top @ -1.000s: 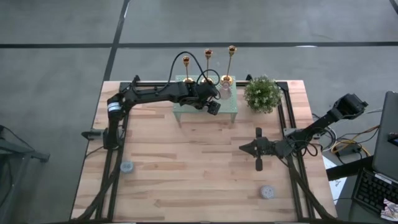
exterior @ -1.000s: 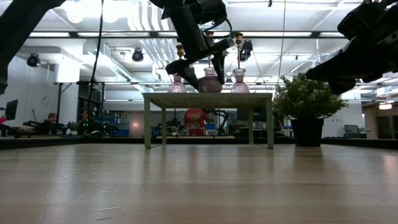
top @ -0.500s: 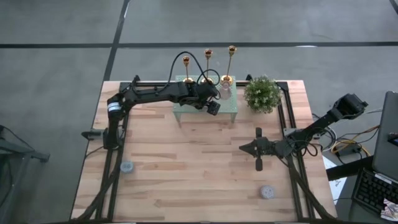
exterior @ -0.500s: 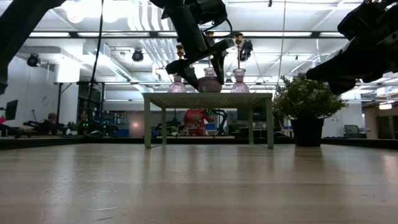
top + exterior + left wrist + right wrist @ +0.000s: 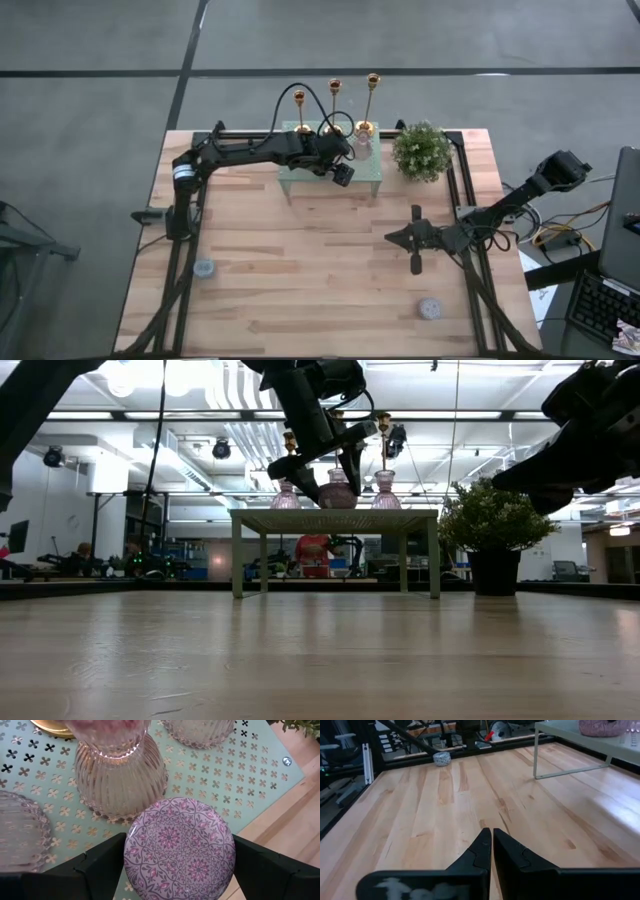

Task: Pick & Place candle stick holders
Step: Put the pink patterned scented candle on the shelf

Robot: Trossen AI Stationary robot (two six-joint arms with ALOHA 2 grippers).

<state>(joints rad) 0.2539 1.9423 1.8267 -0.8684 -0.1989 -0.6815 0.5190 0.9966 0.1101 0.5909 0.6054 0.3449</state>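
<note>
Three gold candlesticks (image 5: 335,103) stand by their round bases along the far edge of a small pale green perforated stand (image 5: 305,183); one gold base shows in the left wrist view (image 5: 50,726). My left gripper (image 5: 343,172) reaches over the stand, pointing down, shut on a round tin with a purple floral top (image 5: 179,850), just near of the candlesticks. Pink ribbed glass holders (image 5: 120,780) stand on the stand beside it. My right gripper (image 5: 390,238) is shut and empty, low over the table at the right. My left gripper holds the round tin by its rim, one finger (image 5: 102,862) on each of two opposite sides (image 5: 131,857). The fingers come from above, pointing down. The tin lies level, patterned top up; whether it rests on the stand or hangs clear, I cannot tell.
A potted green plant (image 5: 421,150) stands right of the stand. Two small grey round tins lie near the table's front. Black frame rails run along the table's left and right sides. Bare wood lies between the stand and the near edge.
</note>
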